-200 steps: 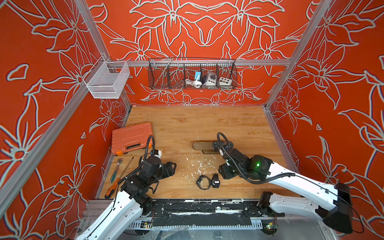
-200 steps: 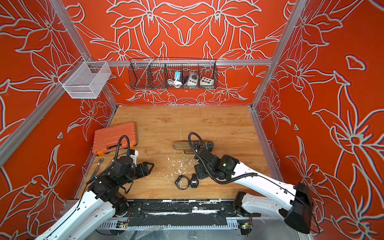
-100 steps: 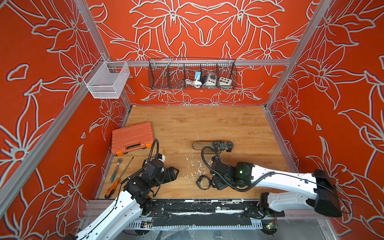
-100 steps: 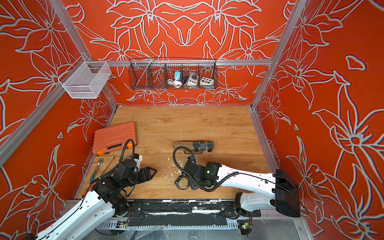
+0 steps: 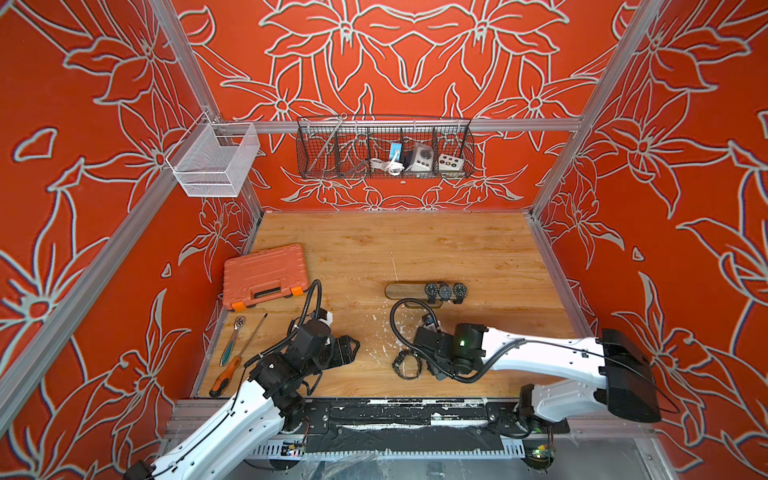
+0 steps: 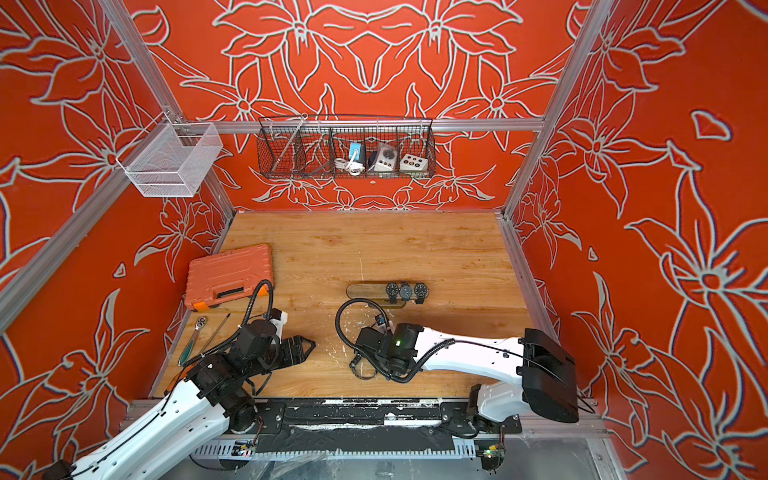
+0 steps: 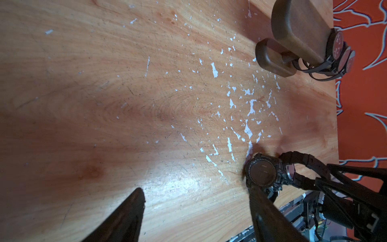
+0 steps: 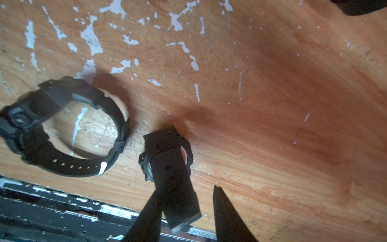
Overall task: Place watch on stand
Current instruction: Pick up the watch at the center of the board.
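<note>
The stand [image 5: 405, 290] is a brown wooden bar on a dark base, mid-table, carrying three dark watches [image 5: 444, 290] at its right end in both top views [image 6: 405, 290]. Two more black watches lie near the front edge. One lies on its side as a closed loop [image 8: 69, 130]. The other watch [image 8: 167, 155] has its strap sticking up between the fingers of my right gripper [image 8: 186, 189]. One finger touches the strap; a gap separates the other finger [image 8: 226, 213] from it. My left gripper [image 7: 195, 189] hovers open over bare wood left of the watches, holding nothing.
An orange tool case [image 5: 266, 276] sits at the left. A ratchet [image 5: 232, 340] and a screwdriver [image 5: 237, 357] lie along the left wall. A wire basket [image 5: 384, 147] and a white mesh bin [image 5: 214, 160] hang on the walls. White paint flecks [image 7: 249, 109] mark the table.
My right arm swung from beside the stand down to the front edge, lowered over the upright-strap watch, and its jaws have narrowed around the strap. The left arm shifted slightly.
</note>
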Controlling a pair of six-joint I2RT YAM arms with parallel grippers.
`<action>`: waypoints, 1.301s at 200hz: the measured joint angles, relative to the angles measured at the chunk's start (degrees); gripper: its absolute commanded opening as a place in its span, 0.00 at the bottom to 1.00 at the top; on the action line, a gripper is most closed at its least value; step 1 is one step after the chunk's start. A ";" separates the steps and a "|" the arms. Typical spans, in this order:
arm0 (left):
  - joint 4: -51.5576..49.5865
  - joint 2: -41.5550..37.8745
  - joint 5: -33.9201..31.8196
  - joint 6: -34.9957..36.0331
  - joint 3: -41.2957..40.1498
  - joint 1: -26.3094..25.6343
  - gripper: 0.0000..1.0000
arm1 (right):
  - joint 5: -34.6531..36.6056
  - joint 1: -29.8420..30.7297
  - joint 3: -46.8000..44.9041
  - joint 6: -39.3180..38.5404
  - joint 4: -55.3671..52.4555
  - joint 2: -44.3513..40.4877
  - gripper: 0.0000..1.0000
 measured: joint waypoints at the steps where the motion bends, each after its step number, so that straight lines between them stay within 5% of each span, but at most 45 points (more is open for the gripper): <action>1: 0.00 0.00 0.00 0.00 0.00 0.00 0.77 | 0.04 0.00 0.00 0.02 -0.04 0.00 0.43; 35: 0.61 0.63 -0.09 0.02 0.00 -0.22 0.77 | 1.33 0.00 0.04 0.04 -1.14 1.64 0.45; 97: 1.18 0.90 -0.11 0.04 0.00 -0.22 0.77 | 3.50 0.00 0.07 -0.31 -1.99 2.89 0.17; 156: 2.38 2.23 0.00 0.09 0.00 -0.22 0.77 | 3.78 -0.85 -0.28 -0.26 -1.44 1.92 0.03; 260: 8.20 2.12 5.40 1.60 0.94 -0.81 0.76 | -11.19 -16.02 -9.07 -7.30 13.40 -28.89 0.02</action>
